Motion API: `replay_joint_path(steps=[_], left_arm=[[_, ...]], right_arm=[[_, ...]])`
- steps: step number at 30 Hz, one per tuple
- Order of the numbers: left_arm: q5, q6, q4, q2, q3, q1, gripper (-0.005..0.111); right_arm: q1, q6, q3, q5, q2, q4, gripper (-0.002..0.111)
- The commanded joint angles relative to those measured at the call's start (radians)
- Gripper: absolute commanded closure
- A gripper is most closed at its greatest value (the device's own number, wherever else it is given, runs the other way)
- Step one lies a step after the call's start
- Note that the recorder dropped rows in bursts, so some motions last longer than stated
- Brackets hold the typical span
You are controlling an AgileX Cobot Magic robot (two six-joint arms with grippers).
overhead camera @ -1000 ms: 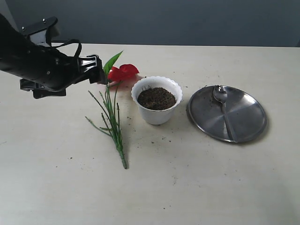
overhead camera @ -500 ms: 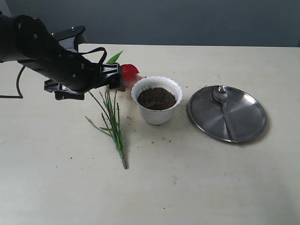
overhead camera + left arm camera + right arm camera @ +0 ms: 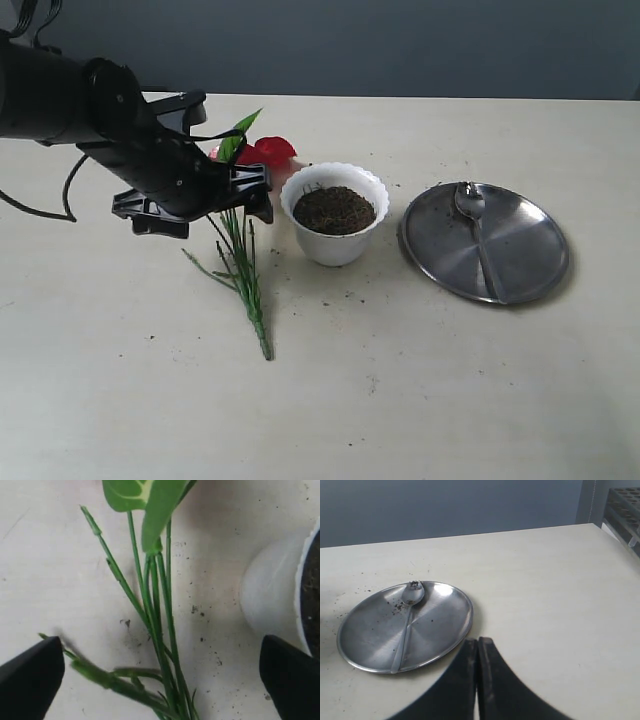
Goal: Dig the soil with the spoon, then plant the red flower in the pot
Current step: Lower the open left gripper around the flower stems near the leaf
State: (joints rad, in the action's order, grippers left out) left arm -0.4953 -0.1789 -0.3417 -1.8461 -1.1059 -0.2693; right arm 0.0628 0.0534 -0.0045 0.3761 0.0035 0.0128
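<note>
The red flower (image 3: 272,150) lies on the table left of the pot (image 3: 335,240), its green stems (image 3: 247,285) trailing toward the front. My left gripper (image 3: 258,192) hovers open over the upper stems, right beside the pot. In the left wrist view the stems (image 3: 159,605) run between the wide-apart jaws of that gripper (image 3: 161,680), untouched, with the pot wall (image 3: 272,605) at one side. Dark soil (image 3: 334,209) fills the pot. The spoon (image 3: 478,235) rests on the steel plate (image 3: 520,260). My right gripper (image 3: 478,644) is shut and empty, held high and well away from the plate (image 3: 440,625) holding the spoon (image 3: 409,615).
Soil crumbs (image 3: 350,297) are scattered on the table in front of the pot and around the stems. A green leaf (image 3: 240,132) sticks up behind my left arm. A rack (image 3: 625,510) stands at the table's far corner in the right wrist view.
My left arm has swung right and down from the table's left side to above the flower stems, now hiding part of the bloom. Nothing else has moved.
</note>
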Motion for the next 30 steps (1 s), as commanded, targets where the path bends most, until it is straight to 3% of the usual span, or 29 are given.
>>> replay_joint_path(steps=[1, 30], left_arm=[[0.041, -0.005, 0.003, -0.009, -0.014, -0.003, 0.008], [0.019, -0.001, 0.092, -0.068, -0.042, -0.001, 0.008]], right_arm=[[0.004, -0.004, 0.004, -0.010, -0.004, -0.002, 0.108], [0.004, -0.004, 0.004, -0.010, -0.004, -0.002, 0.108]])
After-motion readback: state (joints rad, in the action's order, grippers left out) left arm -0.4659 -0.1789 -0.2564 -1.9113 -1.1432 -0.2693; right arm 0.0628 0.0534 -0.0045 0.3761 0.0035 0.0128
